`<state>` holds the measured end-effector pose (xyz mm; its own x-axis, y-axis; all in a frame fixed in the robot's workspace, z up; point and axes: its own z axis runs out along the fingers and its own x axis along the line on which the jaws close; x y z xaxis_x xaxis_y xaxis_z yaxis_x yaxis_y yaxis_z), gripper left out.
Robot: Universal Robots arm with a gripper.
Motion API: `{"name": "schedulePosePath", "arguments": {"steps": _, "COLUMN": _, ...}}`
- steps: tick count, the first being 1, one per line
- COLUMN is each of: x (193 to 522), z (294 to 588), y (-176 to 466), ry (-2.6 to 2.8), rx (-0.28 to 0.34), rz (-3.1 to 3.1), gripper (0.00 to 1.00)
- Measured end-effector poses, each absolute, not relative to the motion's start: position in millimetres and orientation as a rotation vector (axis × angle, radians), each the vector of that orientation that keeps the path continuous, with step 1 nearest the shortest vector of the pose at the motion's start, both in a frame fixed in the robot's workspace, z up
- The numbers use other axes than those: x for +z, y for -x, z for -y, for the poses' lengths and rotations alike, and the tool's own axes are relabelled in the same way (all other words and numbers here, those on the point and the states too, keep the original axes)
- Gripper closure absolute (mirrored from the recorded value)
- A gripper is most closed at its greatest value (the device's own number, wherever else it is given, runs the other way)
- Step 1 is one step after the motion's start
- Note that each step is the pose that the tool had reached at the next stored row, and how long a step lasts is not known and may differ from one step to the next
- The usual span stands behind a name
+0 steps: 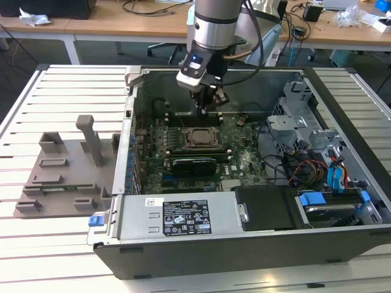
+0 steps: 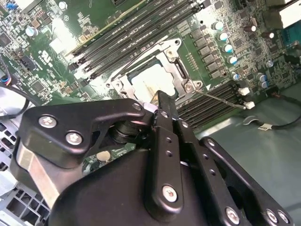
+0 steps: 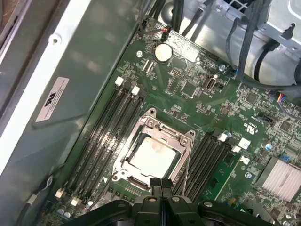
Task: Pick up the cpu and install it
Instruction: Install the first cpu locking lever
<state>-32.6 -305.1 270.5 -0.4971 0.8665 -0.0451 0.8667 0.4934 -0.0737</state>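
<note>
The cpu point(image 3: 153, 155) lies inside the socket frame point(image 3: 155, 123) on the motherboard point(image 3: 188, 89). The gripper point(image 3: 162, 182) hangs near it, its fingers pressed together and holding nothing.

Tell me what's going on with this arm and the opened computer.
A robot arm holds its gripper inside an open computer case, low over the motherboard. The cpu lies within the socket frame on the board, silver top up. The gripper's fingers are shut together with nothing between them, poised at the edge of the socket; whether they touch it cannot be told.
</note>
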Motion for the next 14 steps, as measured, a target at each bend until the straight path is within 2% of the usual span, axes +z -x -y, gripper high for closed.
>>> {"name": "schedulePosePath", "arguments": {"steps": 14, "x": 270.5, "z": 305.1, "y": 32.6, "ry": -1.446, "rx": -0.135, "rz": -2.779, "gripper": 0.9}}
